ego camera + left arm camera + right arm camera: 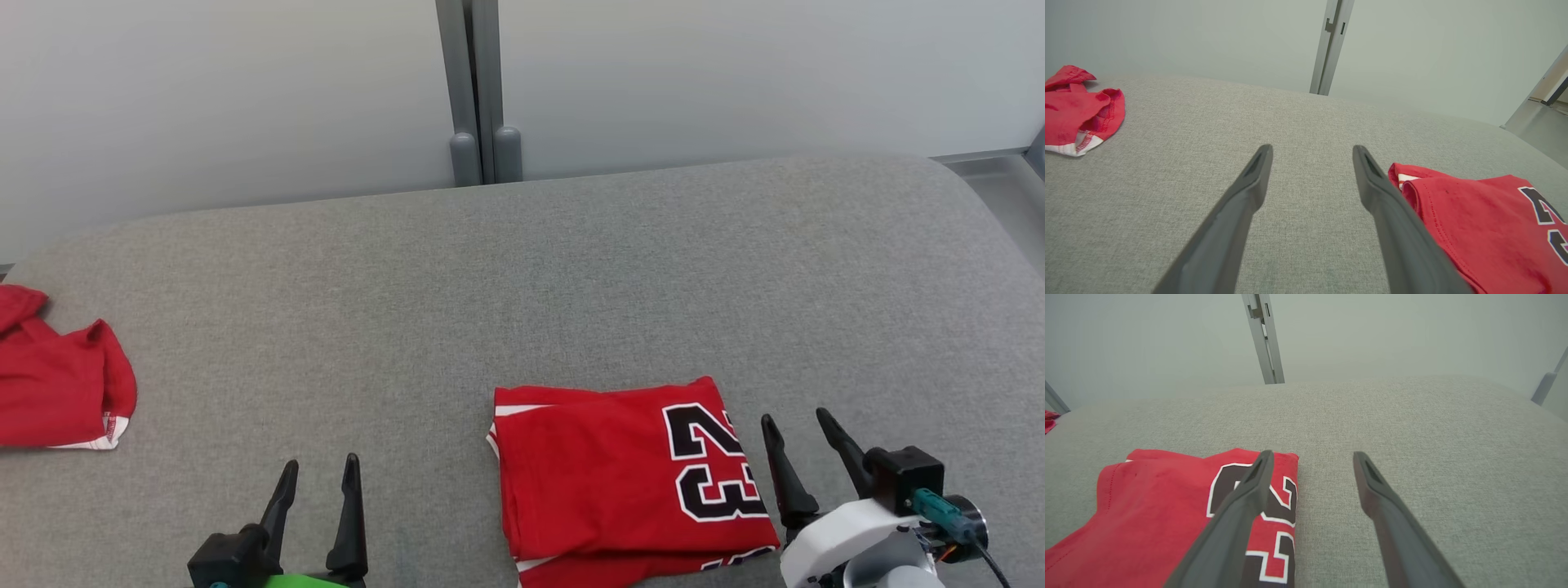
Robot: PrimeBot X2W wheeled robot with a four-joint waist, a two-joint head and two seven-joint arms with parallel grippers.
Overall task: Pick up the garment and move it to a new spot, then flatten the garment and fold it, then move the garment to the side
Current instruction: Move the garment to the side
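The garment (604, 478) is a red jersey with a black and white "23", folded into a neat rectangle on the grey padded table (522, 278), near the front edge and right of centre. It also appears in the left wrist view (1478, 220) and the right wrist view (1159, 510). My right gripper (793, 418) stands open just right of the jersey, with nothing between its fingers (1249, 490). My left gripper (320, 465) stands open over bare cloth, well left of the jersey, fingers (1253, 179) spread and holding nothing.
A second red garment (57, 384) lies crumpled at the table's far left edge, also in the left wrist view (1077, 106). A pale wall with a grey post (478, 90) runs behind the table. The table's right end rounds off.
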